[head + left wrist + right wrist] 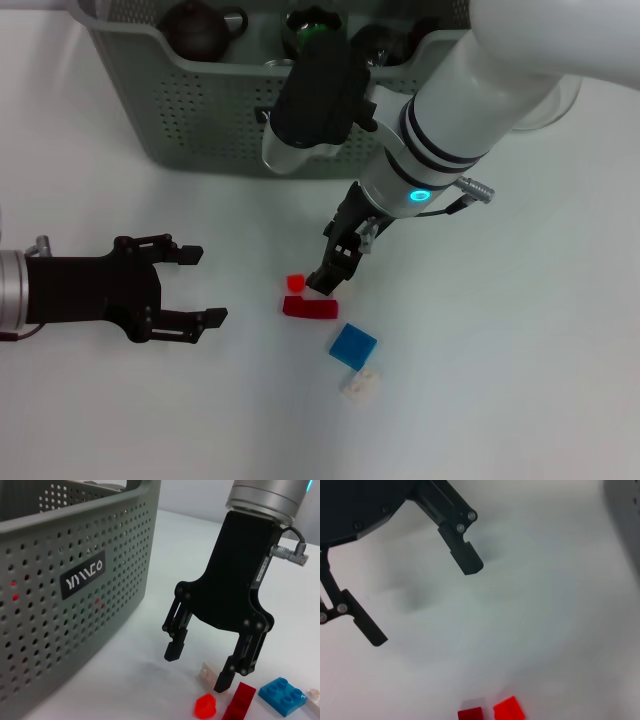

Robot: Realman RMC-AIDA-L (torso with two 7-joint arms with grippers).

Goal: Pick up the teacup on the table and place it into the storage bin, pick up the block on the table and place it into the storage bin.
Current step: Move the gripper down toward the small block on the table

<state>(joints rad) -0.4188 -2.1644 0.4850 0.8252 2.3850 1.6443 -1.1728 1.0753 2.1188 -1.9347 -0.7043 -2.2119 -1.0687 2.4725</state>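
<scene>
The grey-green storage bin (210, 120) stands at the back, its black label (83, 575) facing me. Dark crockery (200, 28) sits inside it; no teacup shows on the table. A small red block (295, 283), a long red block (310, 308), a blue block (353, 344) and a clear block (361, 383) lie mid-table. My right gripper (330, 278) hangs open just above the red blocks, holding nothing; the left wrist view shows it (198, 670) over a clear block. My left gripper (207, 286) rests open and empty, left of the blocks.
In the left wrist view the bin wall (60, 630) rises close beside the right gripper. The blue block (281, 696) and a clear block (209, 670) lie near its fingertips. White tabletop (520, 380) stretches to the right and front.
</scene>
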